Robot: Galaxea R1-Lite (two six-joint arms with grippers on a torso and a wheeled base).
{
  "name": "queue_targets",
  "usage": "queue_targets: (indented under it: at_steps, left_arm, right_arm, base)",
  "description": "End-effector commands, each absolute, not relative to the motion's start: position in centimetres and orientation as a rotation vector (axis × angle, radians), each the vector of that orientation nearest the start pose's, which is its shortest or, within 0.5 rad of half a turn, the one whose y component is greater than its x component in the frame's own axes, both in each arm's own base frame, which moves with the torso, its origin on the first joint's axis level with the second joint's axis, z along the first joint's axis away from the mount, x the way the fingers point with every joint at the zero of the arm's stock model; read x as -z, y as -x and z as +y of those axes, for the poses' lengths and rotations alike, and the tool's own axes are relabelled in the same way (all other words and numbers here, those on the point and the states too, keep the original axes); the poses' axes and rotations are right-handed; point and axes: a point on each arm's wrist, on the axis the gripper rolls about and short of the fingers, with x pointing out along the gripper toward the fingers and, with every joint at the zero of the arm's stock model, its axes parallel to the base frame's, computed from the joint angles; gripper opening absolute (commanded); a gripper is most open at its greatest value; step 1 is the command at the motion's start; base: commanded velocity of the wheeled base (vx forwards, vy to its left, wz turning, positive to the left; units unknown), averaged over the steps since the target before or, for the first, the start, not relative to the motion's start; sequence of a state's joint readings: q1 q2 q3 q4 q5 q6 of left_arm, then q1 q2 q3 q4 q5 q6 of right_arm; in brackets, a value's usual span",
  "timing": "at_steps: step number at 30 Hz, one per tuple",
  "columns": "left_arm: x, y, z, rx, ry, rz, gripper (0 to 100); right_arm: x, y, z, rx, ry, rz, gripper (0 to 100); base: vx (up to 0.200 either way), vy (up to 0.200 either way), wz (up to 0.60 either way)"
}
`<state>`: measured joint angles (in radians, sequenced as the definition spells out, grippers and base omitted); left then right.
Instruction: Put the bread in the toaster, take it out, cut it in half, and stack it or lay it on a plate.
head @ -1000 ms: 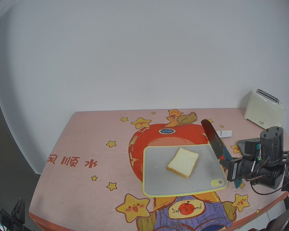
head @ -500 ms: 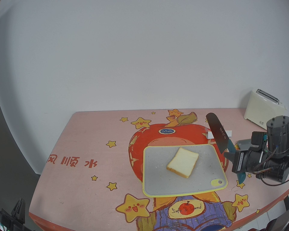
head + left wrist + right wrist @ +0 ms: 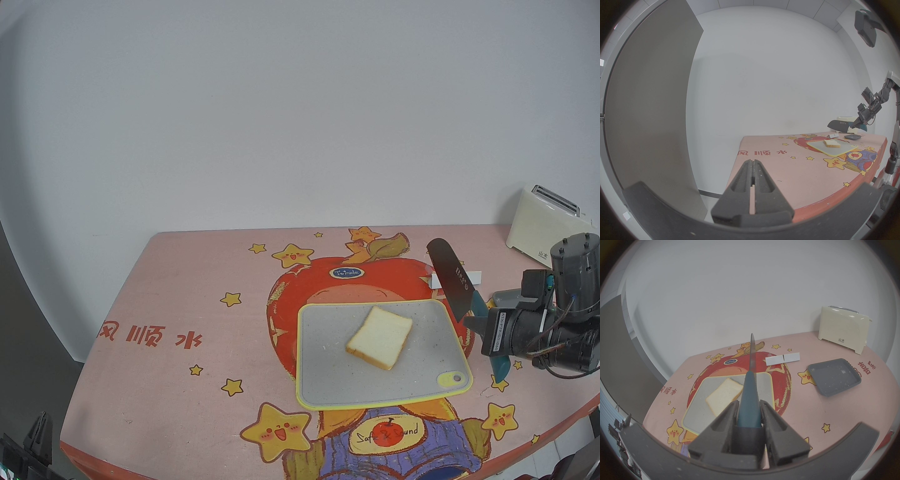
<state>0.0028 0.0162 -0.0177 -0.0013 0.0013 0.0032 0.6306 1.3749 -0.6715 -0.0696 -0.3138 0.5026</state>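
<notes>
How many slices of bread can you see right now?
1. The slice of bread lies flat and uncut on the cutting board, left of the knife in the right gripper. The toaster slots hide their insides.

On the desk (image 3: 187, 275), red characters (image 3: 150, 334) stand at nine o'clock from the cutting board (image 3: 331, 375) and a blue oval label (image 3: 347, 272) at twelve. Small print marks the toaster (image 3: 547, 234) and the knife (image 3: 453, 278).

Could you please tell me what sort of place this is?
Likely a lab mock-up of a kitchen: a cartoon-print table against bare white walls, holding a toaster and a cutting board with bread.
</notes>
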Motion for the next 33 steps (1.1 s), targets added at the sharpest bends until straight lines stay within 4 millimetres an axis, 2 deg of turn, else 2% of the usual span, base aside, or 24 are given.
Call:
queue_targets:
  at_steps: [1, 9, 16, 19, 24, 33]
  left_arm:
    - [-7.6, 2.2, 0.0, -0.005, -0.003, 0.008, 0]
    - [-7.6, 2.2, 0.0, -0.005, -0.003, 0.008, 0]
    - [-7.6, 2.2, 0.0, -0.005, -0.003, 0.008, 0]
    - [-7.6, 2.2, 0.0, -0.005, -0.003, 0.008, 0]
    - [-7.6, 2.2, 0.0, -0.005, -0.003, 0.008, 0]
    - [-7.6, 2.2, 0.0, -0.005, -0.003, 0.008, 0]
  right_arm:
    - [-17.8, -17.1, 11.6, -0.154, -0.197, 0.627, 0]
    - [-16.5, -18.8, 12.0, -0.137, -0.237, 0.706, 0]
    - [-16.4, -18.7, 12.0, -0.134, -0.232, 0.719, 0]
    - [-17.2, -18.7, 12.0, -0.108, -0.260, 0.766, 0]
    - [-17.4, -18.4, 11.9, -0.114, -0.261, 0.798, 0]
    - [-17.6, -17.3, 12.4, -0.146, -0.230, 0.792, 0]
  base:
    - [0.000, 0.000, 0.00]
    - [0.000, 0.000, 0.00]
    - [0.000, 0.000, 0.00]
    - [0.000, 0.000, 0.00]
    - [0.000, 0.000, 0.00]
    - [0.000, 0.000, 0.00]
